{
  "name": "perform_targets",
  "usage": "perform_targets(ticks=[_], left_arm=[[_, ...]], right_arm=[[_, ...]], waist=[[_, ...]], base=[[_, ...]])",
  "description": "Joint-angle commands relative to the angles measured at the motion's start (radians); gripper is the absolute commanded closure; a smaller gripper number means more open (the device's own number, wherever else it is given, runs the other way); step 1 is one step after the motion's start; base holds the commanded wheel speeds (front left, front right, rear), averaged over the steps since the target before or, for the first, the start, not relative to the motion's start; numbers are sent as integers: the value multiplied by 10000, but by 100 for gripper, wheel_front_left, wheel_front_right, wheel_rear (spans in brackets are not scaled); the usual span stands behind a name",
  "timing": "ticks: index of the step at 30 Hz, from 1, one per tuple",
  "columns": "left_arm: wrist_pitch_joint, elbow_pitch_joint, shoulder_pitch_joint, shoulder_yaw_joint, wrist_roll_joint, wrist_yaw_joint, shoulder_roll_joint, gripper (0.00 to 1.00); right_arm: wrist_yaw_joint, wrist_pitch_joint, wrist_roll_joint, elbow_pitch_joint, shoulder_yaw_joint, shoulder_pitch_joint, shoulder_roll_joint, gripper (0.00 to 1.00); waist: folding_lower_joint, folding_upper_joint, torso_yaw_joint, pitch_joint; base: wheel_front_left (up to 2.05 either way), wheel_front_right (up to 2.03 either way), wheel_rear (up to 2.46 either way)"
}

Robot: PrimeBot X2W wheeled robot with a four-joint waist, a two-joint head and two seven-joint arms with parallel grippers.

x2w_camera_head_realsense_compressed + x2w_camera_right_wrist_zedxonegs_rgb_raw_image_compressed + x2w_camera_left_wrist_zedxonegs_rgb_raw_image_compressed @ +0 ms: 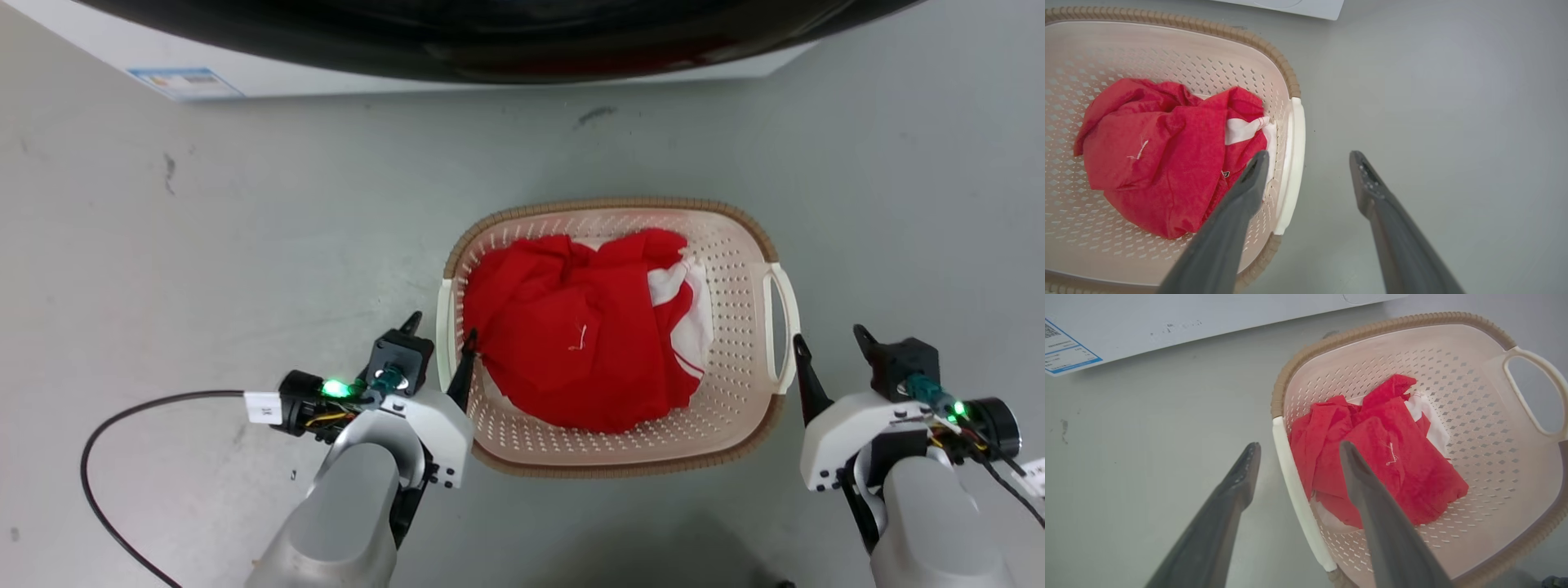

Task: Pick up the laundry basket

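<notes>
The cream laundry basket (735,245) sits on the grey floor (245,245). It has little holes, a brown rim, white handles and a red cloth (571,343) inside. The left gripper (441,329) has its jaws open around one handle. The right gripper (829,336) has its jaws open beside the other.

From the head we look straight down. Our wrist cameras, close in, share the laundry basket (731,261) at 3 and 9 o'clock.

A laundry corner, perhaps staged in a lab or test room; a white appliance (326,77) with a dark rounded front and a blue-edged label (186,82) stands on bare, scuffed grey floor (245,229); the laundry basket (608,204) holds red cloth (571,343); a loose black cable (90,457) trails nearby.
</notes>
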Motion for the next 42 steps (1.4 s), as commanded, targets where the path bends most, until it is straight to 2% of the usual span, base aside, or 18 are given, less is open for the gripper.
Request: perform_targets(ticks=[1,13,28,29,30,31,33,34,42], left_arm=[[-28,188,-306,114,-12,-45,62,0],[-28,1626,-1311,79,100,-275,41,0],[-20,2846,-2250,-249,-191,-372,-26,0],[-19,2881,-2269,-264,-224,-363,-29,0],[-19,2925,-2277,-286,-285,-379,-28,0],[-19,2972,-2281,-342,-298,-407,-31,0],[-19,2947,-2320,-428,-386,-418,-35,83],[-20,2946,-2310,-489,-435,-442,-37,100],[-28,2989,-2117,-859,-760,-492,-27,100]], right_arm=[[-7,-21,0,241,60,-416,-6,0],[-7,-21,-371,1696,-61,-1609,-7,0],[-7,-19,-1165,3318,-606,-2784,-6,0],[-7,-21,-1214,3384,-638,-2848,-4,4],[-7,-19,-1265,3460,-671,-2894,-9,88],[-7,-19,-1274,3633,-692,-2914,-6,100],[-7,-19,-1309,3835,-730,-3029,-7,100],[-11,-23,-1342,3874,-736,-3064,-1,100],[-19,-19,-1361,4064,-706,-2883,-84,100]], waist=[[-2,0,-76,532],[-2,0,36,1584],[-2,0,176,2111],[-2,0,184,2126],[-2,0,187,2137],[-2,0,187,2139],[-2,0,187,2133],[-2,0,184,2121],[-2,0,221,1689]], base=[[0,0,0],[0,0,0],[0,0,0],[0,0,0],[0,0,0],[0,0,0],[0,0,0],[0,0,0],[0,0,0]])
